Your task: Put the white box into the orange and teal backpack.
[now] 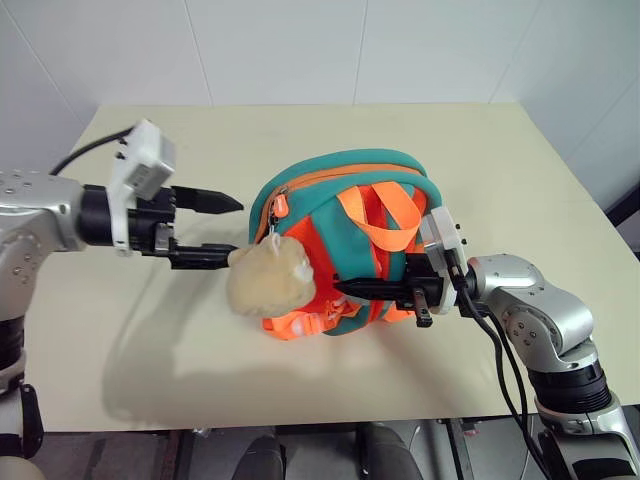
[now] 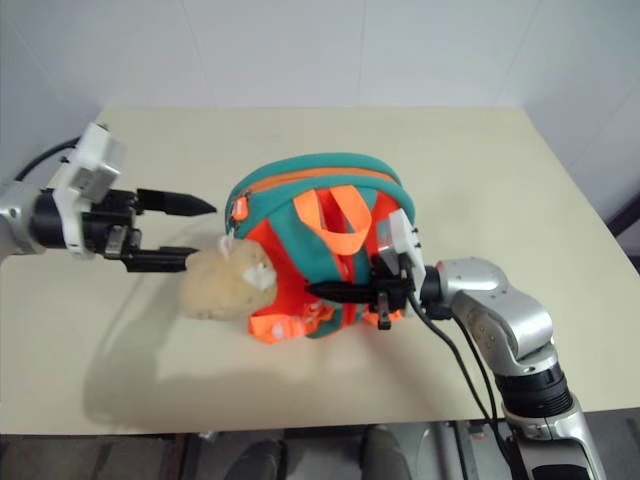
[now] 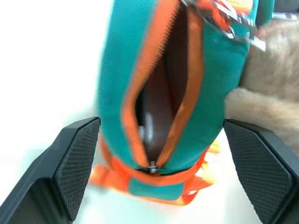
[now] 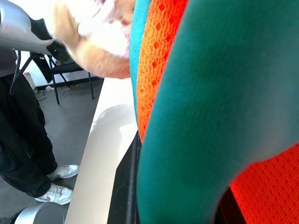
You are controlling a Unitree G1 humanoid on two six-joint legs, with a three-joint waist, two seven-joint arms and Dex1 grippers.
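Left wrist view: backpack (image 3: 140,79) zipper mouth gapes between spread jaws.

The orange and teal backpack (image 1: 345,215) is seen as soft matt cloth; the teal panels look smooth, the orange panels are woven in an open mesh. Orange webbing straps (image 1: 392,212) appear ribbed. The plush bear (image 1: 268,280) is covered in fuzzy tan pile. The left end effector (image 3: 163,177) pads (image 3: 77,163) are finished in black knurled rubber-like texture. The counter (image 1: 480,160) is matt, smooth, cream.
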